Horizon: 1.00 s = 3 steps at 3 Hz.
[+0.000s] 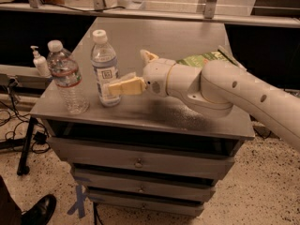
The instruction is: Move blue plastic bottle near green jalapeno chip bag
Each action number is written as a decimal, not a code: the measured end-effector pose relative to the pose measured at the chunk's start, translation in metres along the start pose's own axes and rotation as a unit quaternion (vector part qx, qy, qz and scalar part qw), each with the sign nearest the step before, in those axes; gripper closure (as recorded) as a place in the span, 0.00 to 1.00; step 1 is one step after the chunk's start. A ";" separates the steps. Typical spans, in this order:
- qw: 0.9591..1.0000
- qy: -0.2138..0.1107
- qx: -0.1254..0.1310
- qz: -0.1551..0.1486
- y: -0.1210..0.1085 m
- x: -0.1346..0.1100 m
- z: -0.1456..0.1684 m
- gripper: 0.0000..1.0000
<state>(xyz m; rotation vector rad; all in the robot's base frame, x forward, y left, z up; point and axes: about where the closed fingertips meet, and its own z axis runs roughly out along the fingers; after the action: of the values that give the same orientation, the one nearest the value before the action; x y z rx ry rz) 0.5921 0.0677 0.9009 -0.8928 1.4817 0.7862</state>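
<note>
The blue plastic bottle [105, 69] stands upright at the front left of the grey cabinet top [154, 111]. It is clear, with a white cap and a bluish-white label with a dark square logo. My gripper [125, 71] is just right of the bottle and open. Its near finger [123, 86] lies across the front of the bottle's lower label, and its far finger [148, 56] points up, away from the bottle. The green jalapeno chip bag [206, 59] lies flat at the right of the top, mostly hidden behind my white arm [220, 90].
A ribbed clear bottle with a red-white band [66, 81] stands left of the blue bottle near the cabinet's left edge. A small white pump bottle [40, 63] sits on a lower shelf further left. Drawers [138, 162] are below; a shoe [40, 210] and cables are on the floor at left.
</note>
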 end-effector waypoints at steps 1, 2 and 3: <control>1.000 -0.007 -0.009 0.009 0.004 -0.001 0.007 0.00; 0.999 -0.017 -0.026 0.016 0.012 -0.005 0.017 0.00; 0.999 -0.018 -0.037 0.022 0.021 -0.004 0.020 0.16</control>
<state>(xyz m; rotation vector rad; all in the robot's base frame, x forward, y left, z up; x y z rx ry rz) 0.5834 0.0959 0.9028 -0.9002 1.4529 0.8892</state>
